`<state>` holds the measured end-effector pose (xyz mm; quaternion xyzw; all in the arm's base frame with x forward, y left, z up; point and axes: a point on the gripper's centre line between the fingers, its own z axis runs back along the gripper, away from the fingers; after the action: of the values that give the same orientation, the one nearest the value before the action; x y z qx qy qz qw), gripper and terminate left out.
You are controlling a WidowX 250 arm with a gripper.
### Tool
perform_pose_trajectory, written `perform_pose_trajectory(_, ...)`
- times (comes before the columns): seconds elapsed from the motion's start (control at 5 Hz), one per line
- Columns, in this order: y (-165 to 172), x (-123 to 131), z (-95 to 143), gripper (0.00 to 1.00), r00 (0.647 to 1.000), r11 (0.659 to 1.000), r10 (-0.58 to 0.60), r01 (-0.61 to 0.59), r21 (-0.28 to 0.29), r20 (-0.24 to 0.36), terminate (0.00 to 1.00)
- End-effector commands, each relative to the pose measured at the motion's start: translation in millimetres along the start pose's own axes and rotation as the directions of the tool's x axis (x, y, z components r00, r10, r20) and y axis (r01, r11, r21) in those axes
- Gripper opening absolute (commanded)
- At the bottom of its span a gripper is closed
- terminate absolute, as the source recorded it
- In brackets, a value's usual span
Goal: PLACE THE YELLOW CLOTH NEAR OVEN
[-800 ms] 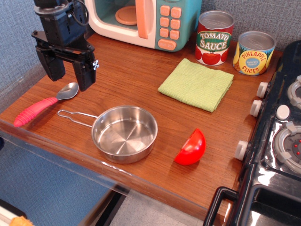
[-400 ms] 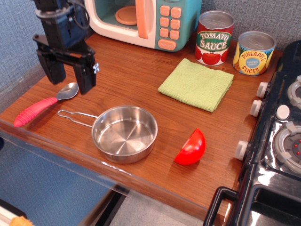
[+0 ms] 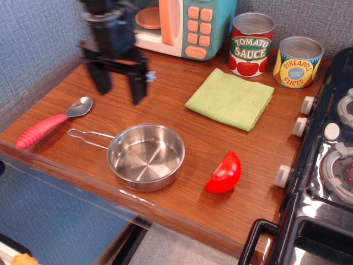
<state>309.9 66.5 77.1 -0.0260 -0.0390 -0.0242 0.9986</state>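
"TOMATO SAUCE" on the red can (image 3: 251,44); "PINEAPPLE SLICES" on the yellow can (image 3: 297,62).

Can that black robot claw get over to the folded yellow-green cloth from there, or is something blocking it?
Probably yes. The open black gripper hangs left of the folded yellow-green cloth, with only bare wooden tabletop between them.

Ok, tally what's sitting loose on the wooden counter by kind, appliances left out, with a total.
Cans: 2, tomato sauce can and pineapple slices can
Cloths: 1, yellow cloth
Pans: 1, steel pan
Spoons: 1, red-handled spoon
Toy food: 1, red tomato half
Total: 6
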Motion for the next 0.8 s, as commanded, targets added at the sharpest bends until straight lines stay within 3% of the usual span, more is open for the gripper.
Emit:
perform_pose_trajectory(0.0,-38,87,-10,1.00,0.989,0.994,0.104,-0.106,0.012,0.102,0.00)
perform_pose_trajectory(0.4,-79,128,-28,1.00,0.990,0.997,0.076,-0.079,0.016,0.120,0.00)
perform_pose_trajectory(0.6,-100,130,-30,1.00,0.991,0.999,0.016,-0.021,0.037,0.135,0.00)
